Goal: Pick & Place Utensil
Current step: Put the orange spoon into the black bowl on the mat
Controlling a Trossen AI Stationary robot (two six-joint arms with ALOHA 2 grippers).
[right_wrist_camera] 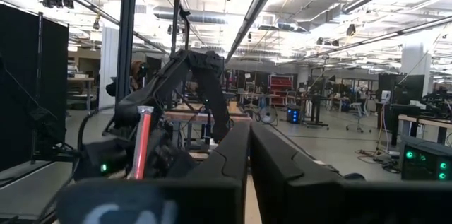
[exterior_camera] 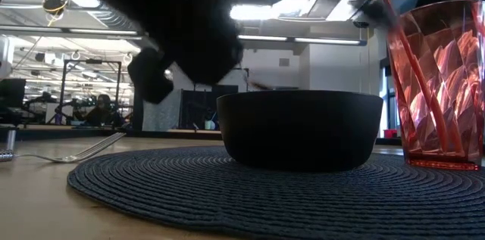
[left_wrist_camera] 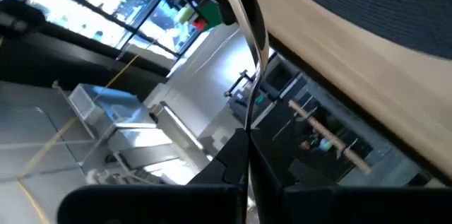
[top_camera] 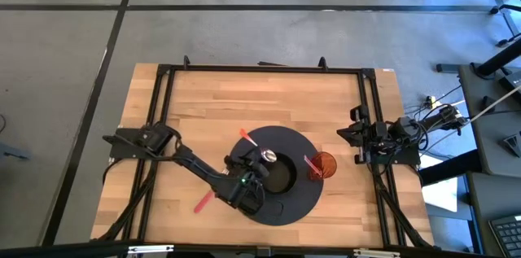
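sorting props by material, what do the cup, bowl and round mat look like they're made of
Cup: clear red plastic, probably; see-through with faceted walls. Bowl: matte black, plastic or ceramic; cannot tell which. Round mat: dark woven cord or fibre; concentric ribbed coils show.

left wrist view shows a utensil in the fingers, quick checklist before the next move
1. Left gripper shut on utensil, over the mat: ok.
2. Cup upright on mat: ok.
3. Bowl empty: cannot tell.
4. Fork lying on the table, off the mat: ok.
5. Right gripper shut, parked at the table's right edge: ok.
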